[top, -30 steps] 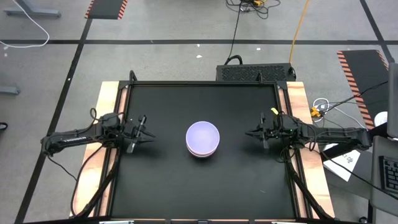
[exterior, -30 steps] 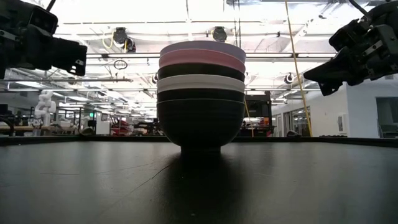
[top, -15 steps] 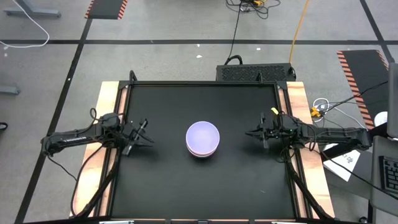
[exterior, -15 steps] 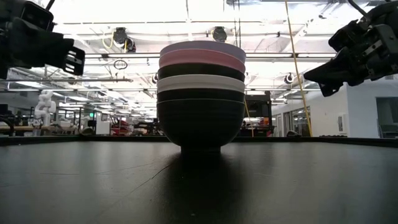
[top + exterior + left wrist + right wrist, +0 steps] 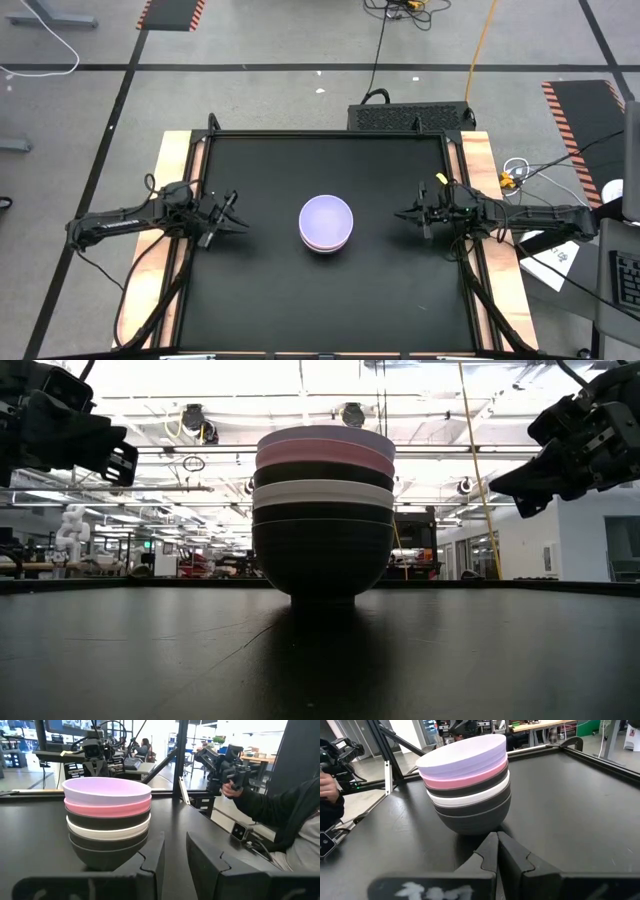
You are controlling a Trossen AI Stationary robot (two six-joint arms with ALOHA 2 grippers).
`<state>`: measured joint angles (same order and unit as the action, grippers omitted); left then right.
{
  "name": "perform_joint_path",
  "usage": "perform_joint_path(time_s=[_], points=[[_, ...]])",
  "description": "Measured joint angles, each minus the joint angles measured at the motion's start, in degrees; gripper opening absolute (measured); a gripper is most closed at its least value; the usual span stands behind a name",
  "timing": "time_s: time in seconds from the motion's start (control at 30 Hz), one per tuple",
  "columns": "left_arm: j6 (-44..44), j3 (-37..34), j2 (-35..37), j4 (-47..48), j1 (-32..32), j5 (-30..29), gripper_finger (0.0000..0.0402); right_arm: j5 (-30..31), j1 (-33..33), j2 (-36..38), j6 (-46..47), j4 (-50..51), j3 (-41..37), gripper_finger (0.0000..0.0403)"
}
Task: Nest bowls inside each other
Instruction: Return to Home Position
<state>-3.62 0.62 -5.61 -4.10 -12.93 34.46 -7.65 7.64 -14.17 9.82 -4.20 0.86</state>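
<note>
While bowls (image 5: 326, 222) stand nested between them, left pincer (image 5: 238, 222) parted, right pincer (image 5: 399, 214) closed.

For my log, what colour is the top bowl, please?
The top bowl is lavender purple, shown best in the right wrist view.

From above we see only the lavender bowl (image 5: 326, 216) and slivers of the pink and white bowls at its 6 o'clock; the bowls beneath are mostly hidden. Seen level, the bottom black bowls (image 5: 322, 550) almost merge; we can count two. A person (image 5: 295, 820) beyond the desk (image 5: 30, 835) is cut off at the edge.
</note>
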Motion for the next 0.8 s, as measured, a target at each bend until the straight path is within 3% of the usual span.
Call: perform_joint_path(time_s=[0.8], points=[[0.3, 0.0, 0.0, 0.0, 0.0, -5.1, 0.0081, 0.1, 0.0, 0.0, 0.0, -0.3, 0.0, 0.0000]])
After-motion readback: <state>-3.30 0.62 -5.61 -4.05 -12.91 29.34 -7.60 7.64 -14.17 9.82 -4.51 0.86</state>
